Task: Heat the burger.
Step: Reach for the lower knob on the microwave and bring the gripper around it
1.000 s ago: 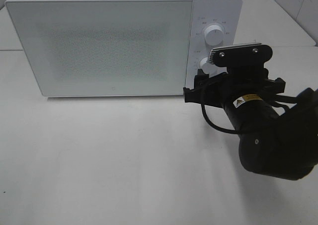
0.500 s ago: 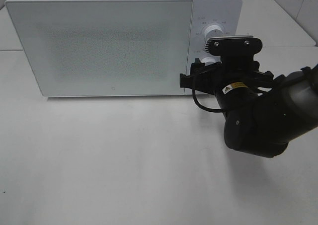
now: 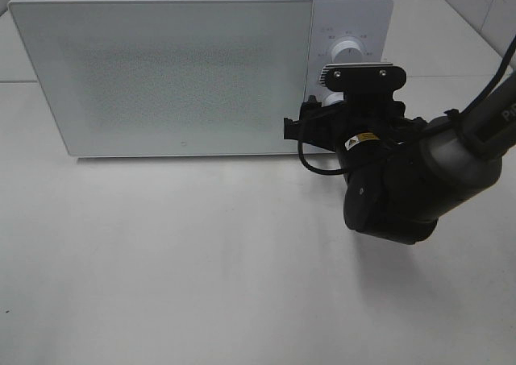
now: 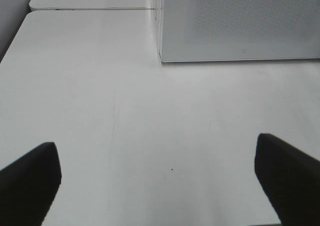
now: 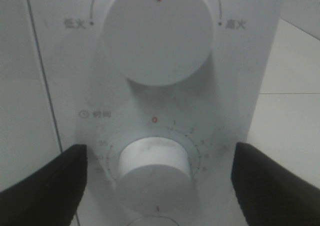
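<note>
Nearer the dials than a second before, the black right gripper [image 5: 160, 181] stood wide open and empty, its fingers flanking the white round timer knob [image 5: 155, 163], at 6 o'clock from the larger white dial [image 5: 157, 36] on the white box-shaped microwave [image 3: 161, 67]. The black left gripper [image 4: 160, 181] gaped empty over the white table [image 4: 125, 126]. The burger showed in no view, so its place relative to either gripper could not be told.

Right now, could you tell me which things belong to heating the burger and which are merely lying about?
Job: microwave, door shut; timer knob; right gripper, open, either side of that knob. No burger in view.
Idle: upper knob; left gripper, open above the table.
</note>
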Robot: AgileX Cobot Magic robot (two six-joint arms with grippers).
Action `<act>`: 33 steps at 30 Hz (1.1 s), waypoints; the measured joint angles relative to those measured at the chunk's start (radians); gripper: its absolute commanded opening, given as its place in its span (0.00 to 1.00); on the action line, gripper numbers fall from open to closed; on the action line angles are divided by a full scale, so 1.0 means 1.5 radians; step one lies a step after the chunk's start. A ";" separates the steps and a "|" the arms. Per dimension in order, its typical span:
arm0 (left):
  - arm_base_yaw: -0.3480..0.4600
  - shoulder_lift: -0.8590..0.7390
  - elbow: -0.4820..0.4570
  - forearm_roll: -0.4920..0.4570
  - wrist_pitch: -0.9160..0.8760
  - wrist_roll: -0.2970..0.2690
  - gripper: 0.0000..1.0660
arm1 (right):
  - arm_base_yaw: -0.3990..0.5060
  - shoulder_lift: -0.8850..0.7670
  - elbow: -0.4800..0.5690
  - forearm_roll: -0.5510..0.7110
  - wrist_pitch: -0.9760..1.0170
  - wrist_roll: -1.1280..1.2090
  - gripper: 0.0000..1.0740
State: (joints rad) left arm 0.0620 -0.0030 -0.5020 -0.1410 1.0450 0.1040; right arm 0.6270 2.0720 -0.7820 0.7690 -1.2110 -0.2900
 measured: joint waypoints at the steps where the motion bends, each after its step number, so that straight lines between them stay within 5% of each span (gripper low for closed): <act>1: 0.000 0.000 0.000 0.000 0.000 0.000 0.92 | -0.002 0.001 0.000 0.000 0.001 0.003 0.70; 26: 0.000 0.000 0.000 0.000 0.000 0.000 0.92 | -0.001 0.023 -0.014 -0.007 0.004 0.016 0.68; 30: 0.000 0.000 0.000 0.000 0.000 0.000 0.92 | -0.001 0.023 -0.015 -0.007 0.005 0.016 0.60; 33: 0.000 0.000 0.000 0.000 0.000 0.000 0.92 | -0.001 0.023 -0.015 -0.007 0.005 0.016 0.44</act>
State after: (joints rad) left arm 0.0620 -0.0030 -0.5020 -0.1410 1.0450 0.1040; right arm 0.6260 2.1070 -0.8040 0.7580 -1.2040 -0.2660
